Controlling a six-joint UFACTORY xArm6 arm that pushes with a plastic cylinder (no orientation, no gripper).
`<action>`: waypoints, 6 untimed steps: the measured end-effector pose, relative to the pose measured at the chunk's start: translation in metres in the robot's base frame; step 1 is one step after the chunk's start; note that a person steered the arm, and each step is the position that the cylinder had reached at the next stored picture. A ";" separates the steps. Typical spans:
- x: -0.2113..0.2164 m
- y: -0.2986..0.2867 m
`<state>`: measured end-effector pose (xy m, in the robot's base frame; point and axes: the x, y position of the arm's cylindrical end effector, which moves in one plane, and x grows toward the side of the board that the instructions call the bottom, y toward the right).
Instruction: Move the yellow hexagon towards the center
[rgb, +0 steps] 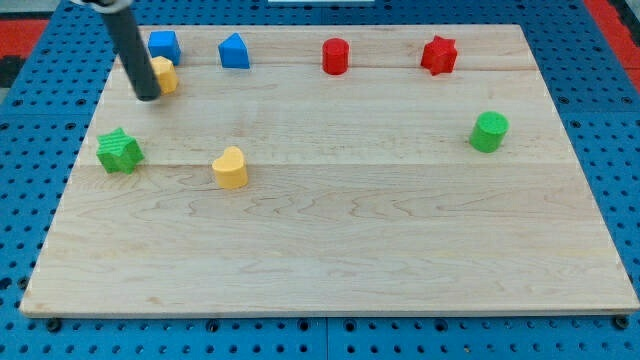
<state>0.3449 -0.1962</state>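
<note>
Blue pegboard surrounds the pale wooden board (330, 250) I am working over, with a strip of red showing at the view's top corners. On that board the yellow hexagon (165, 74) sits near the top left corner, well away from the middle. My tip (147, 97) is right against its left lower side, the dark rod slanting up to the view's top left and hiding part of the block's left edge. The rod carries no jaws, so it holds nothing; it only presses alongside the block.

Just above the hexagon, almost touching it, is a blue block (164, 45) whose shape I cannot quite settle. Further right along the top edge comes a second blue block (234, 50) with a peaked top, then a red cylinder-like block (336, 56), then a red star (438, 55).

Below the hexagon, near the left edge, lies a green star (119, 150). A yellow heart (230, 167) rests to its right, closer to the middle. Far over on the right side stands a green cylinder (489, 131), well apart from everything else.
</note>
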 end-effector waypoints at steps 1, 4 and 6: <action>0.013 -0.033; -0.070 -0.072; -0.018 0.133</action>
